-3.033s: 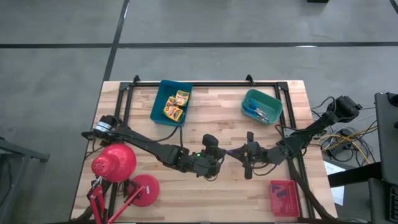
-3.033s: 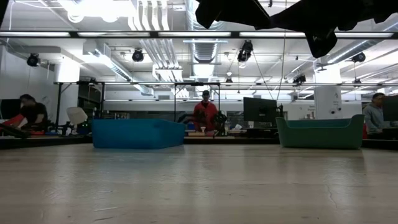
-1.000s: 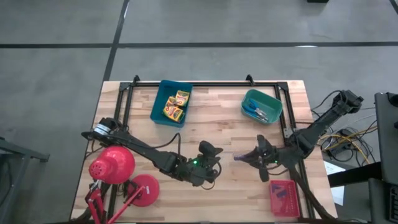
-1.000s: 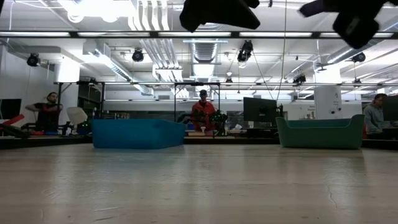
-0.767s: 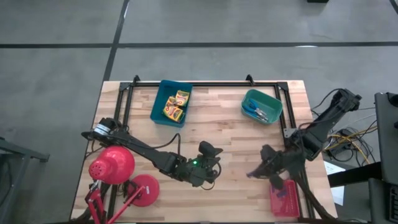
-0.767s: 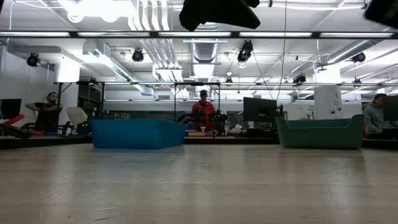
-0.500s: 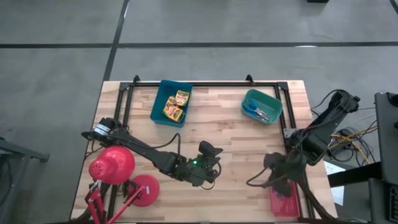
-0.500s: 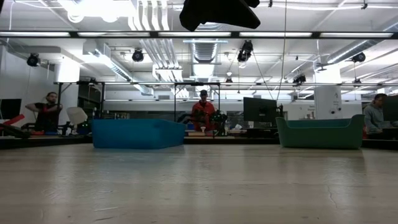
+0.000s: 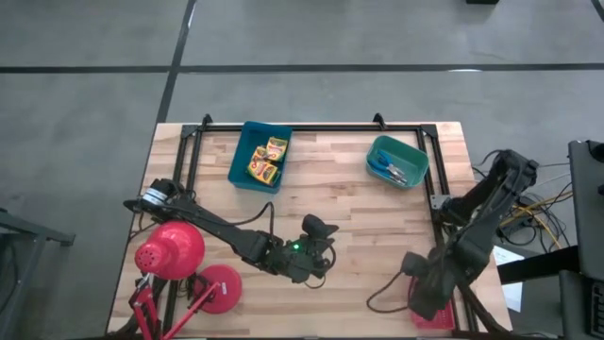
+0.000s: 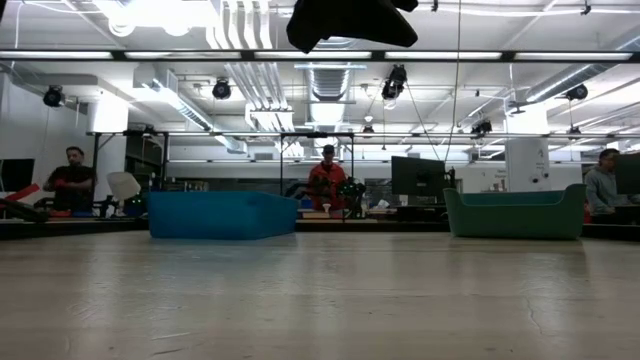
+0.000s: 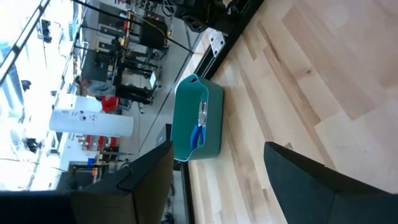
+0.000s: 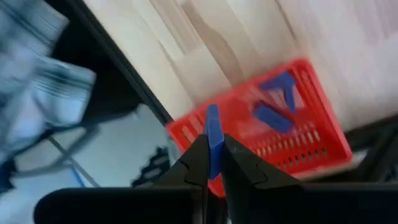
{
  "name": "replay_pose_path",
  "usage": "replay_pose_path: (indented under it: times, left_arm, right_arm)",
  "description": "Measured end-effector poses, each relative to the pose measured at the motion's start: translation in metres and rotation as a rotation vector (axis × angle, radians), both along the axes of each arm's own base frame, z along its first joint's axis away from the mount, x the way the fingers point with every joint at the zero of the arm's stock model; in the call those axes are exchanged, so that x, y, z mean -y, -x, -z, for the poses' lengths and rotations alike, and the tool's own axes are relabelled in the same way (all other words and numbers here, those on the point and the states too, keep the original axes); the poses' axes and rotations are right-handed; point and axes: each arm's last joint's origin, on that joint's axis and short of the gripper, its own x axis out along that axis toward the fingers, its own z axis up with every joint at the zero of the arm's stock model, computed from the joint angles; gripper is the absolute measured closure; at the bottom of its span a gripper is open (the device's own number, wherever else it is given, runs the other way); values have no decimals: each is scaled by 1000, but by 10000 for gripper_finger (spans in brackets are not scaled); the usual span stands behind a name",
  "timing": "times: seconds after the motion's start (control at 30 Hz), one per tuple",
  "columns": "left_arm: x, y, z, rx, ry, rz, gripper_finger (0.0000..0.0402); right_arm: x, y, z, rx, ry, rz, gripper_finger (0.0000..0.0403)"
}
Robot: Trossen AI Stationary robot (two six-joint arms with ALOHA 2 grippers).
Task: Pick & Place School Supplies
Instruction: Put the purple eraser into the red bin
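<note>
Blue stick (image 12: 213, 140) lengthwise between fingers (image 12: 191, 163)

Two dark arms are seen from above, each built of slim black links joined by bulkier joints. A small green light is shown on the left arm (image 9: 294, 251) near its wrist, and a black cable is looped along its links. A white-and-black collar is carried at its base. A thin black cable is seen curling from the right arm (image 9: 469, 227). Each claw is made of two plain, flat, matte black fingers (image 11: 314, 186), without markings.
</note>
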Motion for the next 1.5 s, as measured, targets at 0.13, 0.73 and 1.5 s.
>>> replay_pose_path:
  times: [0.13, 0.73, 1.5]
  left_arm:
    - [0, 0, 0, -38, -73, 27, 147]
    - [6, -4, -35, 1, -28, 218, 145]
    - [-4, 8, -54, 33, -81, 102, 145]
  right_arm:
    - [-11, 2, 19, -133, 31, -44, 380]
    - [-19, 12, 82, -358, 238, -65, 380]
    - [-24, 8, 106, -319, 200, -124, 380]
